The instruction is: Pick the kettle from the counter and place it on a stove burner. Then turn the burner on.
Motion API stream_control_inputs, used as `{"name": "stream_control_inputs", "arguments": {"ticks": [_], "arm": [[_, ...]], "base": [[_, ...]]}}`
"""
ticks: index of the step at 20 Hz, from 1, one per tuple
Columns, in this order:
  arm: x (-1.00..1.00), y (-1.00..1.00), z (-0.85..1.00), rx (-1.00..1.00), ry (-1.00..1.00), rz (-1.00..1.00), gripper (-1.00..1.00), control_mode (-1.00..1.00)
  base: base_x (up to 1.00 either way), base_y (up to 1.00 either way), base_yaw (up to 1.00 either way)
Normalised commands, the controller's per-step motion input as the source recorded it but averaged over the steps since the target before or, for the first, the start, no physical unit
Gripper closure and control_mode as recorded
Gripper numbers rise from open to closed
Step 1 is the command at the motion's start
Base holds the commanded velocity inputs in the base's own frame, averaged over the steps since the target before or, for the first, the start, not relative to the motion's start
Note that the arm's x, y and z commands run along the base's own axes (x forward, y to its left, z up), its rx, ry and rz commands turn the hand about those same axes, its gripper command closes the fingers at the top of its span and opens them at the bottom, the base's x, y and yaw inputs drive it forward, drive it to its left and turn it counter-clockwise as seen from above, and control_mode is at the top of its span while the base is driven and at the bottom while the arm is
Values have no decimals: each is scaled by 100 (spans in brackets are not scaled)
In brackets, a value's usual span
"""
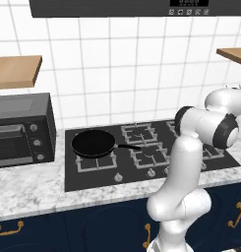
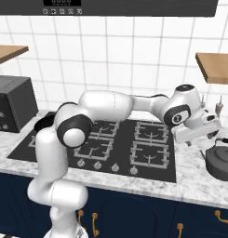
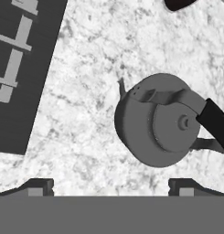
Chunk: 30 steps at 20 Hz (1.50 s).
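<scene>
Tool point(image 3: 109, 186) jaws wide apart, holding nothing, poised over table point(image 3: 81, 68); kettle point(image 3: 161, 121) sits on table at 3 o'clock of cooktop point(image 2: 148, 139), clear of it; pan point(image 1: 94, 143) on far-left burner point(image 1: 95, 160); hood display text unreadable.

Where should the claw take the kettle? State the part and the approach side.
Take the kettle by its arched handle, coming straight down from above. It sits upright on the marble counter and its squat round body looks too wide for the open claw; the handle spans the lid, so turn the claw to close across it.
</scene>
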Motion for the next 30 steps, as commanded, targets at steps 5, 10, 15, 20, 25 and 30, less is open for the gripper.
{"name": "stream_control_inputs", "arguments": {"ticks": [5, 10, 15, 20, 25, 30], "arm": [[10, -22, 0, 4, 2, 5, -100, -100], [14, -32, 0, 3, 0, 1, -100, -100], [3, -15, -10, 1, 1, 1, -100, -100], [11, 0, -42, -3, 1, 6, -100, -100], [40, -3, -4, 0, 0, 12, -100, -100], [40, -1, -6, 0, 0, 11, -100, -100]], "base": [[0, 0, 0], [0, 0, 0], [0, 0, 0], [0, 0, 0], [0, 0, 0], [0, 0, 0]]}}
